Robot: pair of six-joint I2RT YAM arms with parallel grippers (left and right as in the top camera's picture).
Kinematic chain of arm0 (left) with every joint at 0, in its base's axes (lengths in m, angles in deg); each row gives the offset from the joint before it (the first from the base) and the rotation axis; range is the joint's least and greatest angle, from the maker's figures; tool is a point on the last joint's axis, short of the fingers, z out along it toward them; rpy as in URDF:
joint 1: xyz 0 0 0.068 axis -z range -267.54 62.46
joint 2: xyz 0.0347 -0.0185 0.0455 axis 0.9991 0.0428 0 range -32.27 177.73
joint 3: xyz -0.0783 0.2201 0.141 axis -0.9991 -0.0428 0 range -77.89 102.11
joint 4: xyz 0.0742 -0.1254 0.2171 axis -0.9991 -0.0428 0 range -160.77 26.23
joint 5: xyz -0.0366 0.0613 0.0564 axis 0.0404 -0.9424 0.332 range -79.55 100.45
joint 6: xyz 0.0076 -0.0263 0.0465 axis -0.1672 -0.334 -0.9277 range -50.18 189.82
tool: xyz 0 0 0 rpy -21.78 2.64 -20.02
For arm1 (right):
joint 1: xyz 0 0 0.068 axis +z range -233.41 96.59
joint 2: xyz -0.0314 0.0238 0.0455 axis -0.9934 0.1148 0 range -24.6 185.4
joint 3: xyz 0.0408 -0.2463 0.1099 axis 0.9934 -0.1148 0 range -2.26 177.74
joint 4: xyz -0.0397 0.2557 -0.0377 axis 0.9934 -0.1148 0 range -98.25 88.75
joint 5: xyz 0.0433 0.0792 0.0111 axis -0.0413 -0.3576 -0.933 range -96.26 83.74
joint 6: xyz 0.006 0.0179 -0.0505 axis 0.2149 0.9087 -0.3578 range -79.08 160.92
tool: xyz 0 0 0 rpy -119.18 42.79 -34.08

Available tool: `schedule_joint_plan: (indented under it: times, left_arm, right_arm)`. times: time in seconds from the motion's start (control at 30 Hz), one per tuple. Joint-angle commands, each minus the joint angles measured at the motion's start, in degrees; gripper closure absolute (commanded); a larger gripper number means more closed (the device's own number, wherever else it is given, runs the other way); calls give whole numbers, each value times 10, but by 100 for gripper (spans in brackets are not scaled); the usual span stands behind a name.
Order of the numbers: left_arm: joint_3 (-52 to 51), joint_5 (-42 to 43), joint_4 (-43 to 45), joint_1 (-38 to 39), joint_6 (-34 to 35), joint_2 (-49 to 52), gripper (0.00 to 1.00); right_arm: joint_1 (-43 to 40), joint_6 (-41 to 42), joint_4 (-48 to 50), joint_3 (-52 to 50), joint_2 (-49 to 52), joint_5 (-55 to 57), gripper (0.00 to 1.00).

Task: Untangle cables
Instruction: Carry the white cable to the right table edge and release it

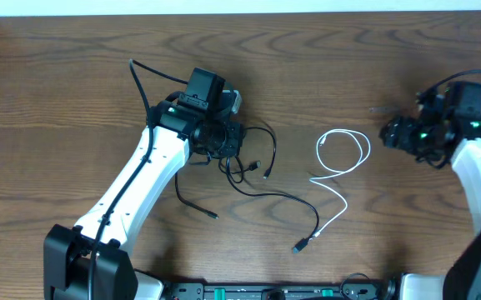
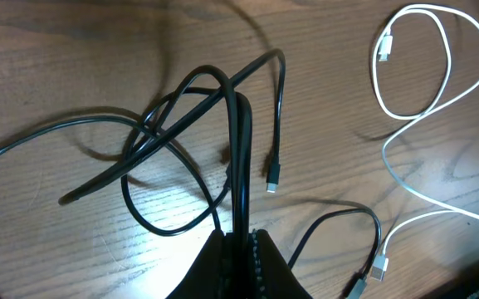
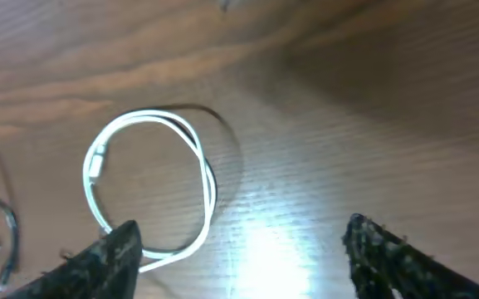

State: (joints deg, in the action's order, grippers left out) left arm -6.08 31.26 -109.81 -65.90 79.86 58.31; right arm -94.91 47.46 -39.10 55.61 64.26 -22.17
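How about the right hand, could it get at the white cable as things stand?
Probably yes. The right hand is open and empty, and the white cable has its loop lying flat close in front of it, with nothing between them. The left hand grips only the black cable.

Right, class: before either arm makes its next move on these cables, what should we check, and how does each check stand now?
1. Left gripper has a firm hold on the black cable: ok, jaws shut on it.
2. Right gripper is free to grasp: ok, jaws open, nothing between them.
3. White cable loop lies apart from the black tangle: ok.
4. Black cable is free of its own loops: not ok, strands cross close to the left gripper.
5. The plug ends of the two cables nearest the arm bases lie separate: cannot tell, they are very close together.
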Motion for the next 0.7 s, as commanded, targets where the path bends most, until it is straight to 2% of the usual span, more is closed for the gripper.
schedule_joint_plan:
  times: [0.0, 0.2, 0.37, 0.53, 0.6, 0.63, 0.67]
  left_arm:
    - [-3, -6, 0, 1, -10, 4, 93]
    - [-3, -6, 0, 1, -10, 4, 93]
    - [-3, -6, 0, 1, -10, 4, 93]
    - [-3, -6, -2, 1, -10, 4, 92]
    - [-3, -6, -2, 1, -10, 4, 93]
    - [-3, -6, -2, 1, -10, 4, 93]
    - [-3, -6, -2, 1, -10, 4, 92]
  right_arm:
    - [19, -10, 34, -30, 27, -12, 28]
    - [47, -10, 71, -42, 69, -12, 31]
    - [69, -10, 87, -42, 105, -12, 43]
    - [77, 3, 89, -42, 142, -12, 48]
    - [80, 5, 89, -42, 153, -19, 60]
    - [81, 5, 89, -42, 155, -28, 75]
    - [81, 5, 89, -42, 156, -32, 83]
